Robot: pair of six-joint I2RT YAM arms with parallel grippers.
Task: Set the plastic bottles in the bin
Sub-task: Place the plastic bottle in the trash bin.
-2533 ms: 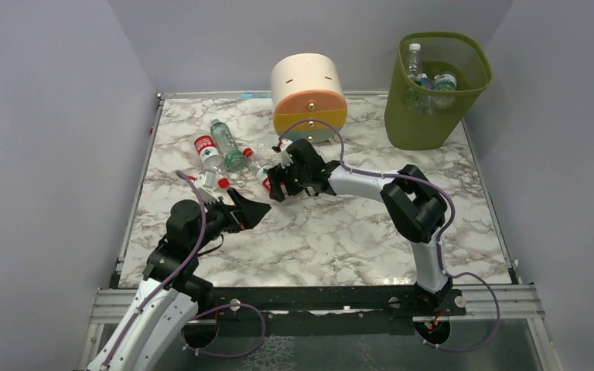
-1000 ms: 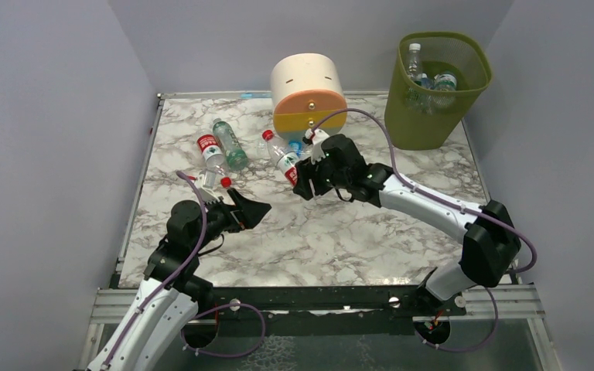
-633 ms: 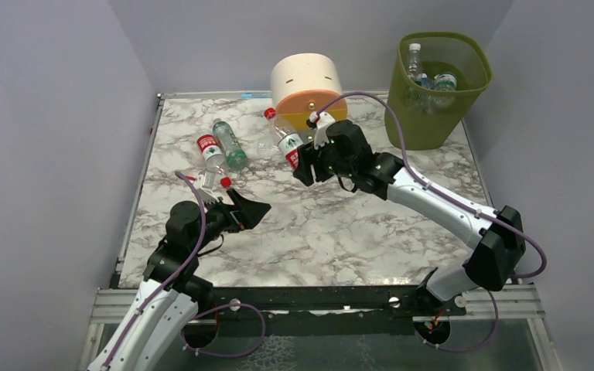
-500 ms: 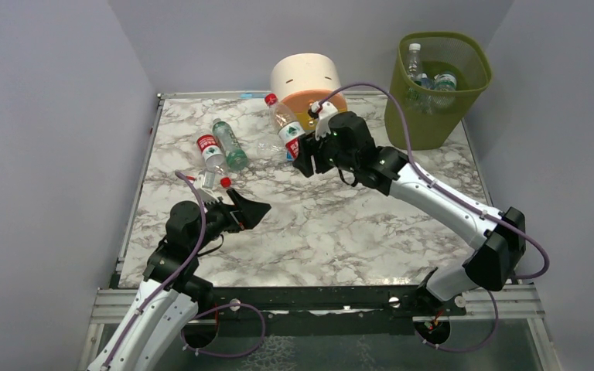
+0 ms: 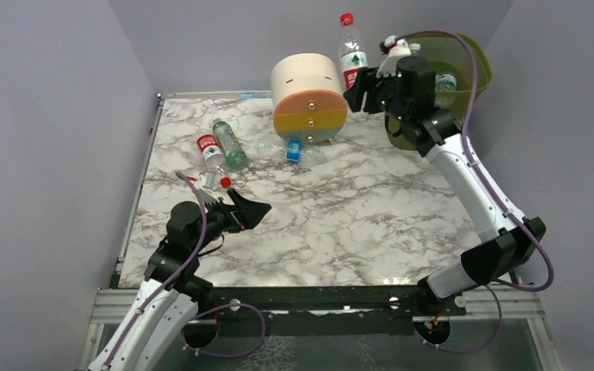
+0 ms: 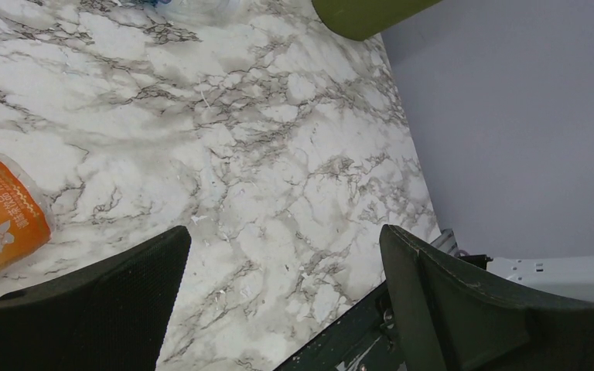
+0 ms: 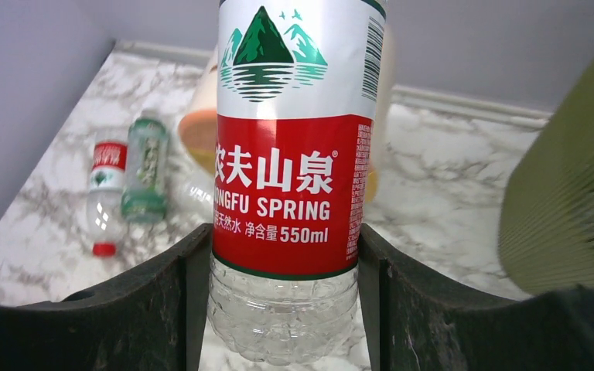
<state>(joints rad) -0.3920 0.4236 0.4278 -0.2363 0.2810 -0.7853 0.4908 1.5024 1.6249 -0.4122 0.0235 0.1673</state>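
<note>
My right gripper (image 5: 362, 86) is shut on a clear plastic bottle (image 5: 350, 56) with a red label and red cap. It holds the bottle upright in the air, just left of the olive-green bin (image 5: 483, 74). In the right wrist view both fingers (image 7: 162, 301) press the bottle (image 7: 286, 154) near its base, and the bin wall (image 7: 572, 178) is at the right. At least one bottle (image 5: 445, 79) lies inside the bin. Red-labelled (image 5: 209, 151), green-labelled (image 5: 230, 147) and blue-labelled (image 5: 291, 149) bottles lie on the table. My left gripper (image 5: 251, 209) rests open and empty.
The cream, orange and yellow round drawer unit (image 5: 308, 97) stands at the back, left of the held bottle. An orange-labelled bottle (image 6: 0, 220) lies by my left fingers. Another red-capped bottle (image 5: 213, 182) lies near the left arm. Grey walls close in three sides.
My right arm has lifted the red-labelled bottle off the table in front of the drawer unit and carried it up and right to the bin. The left arm has not moved.
</note>
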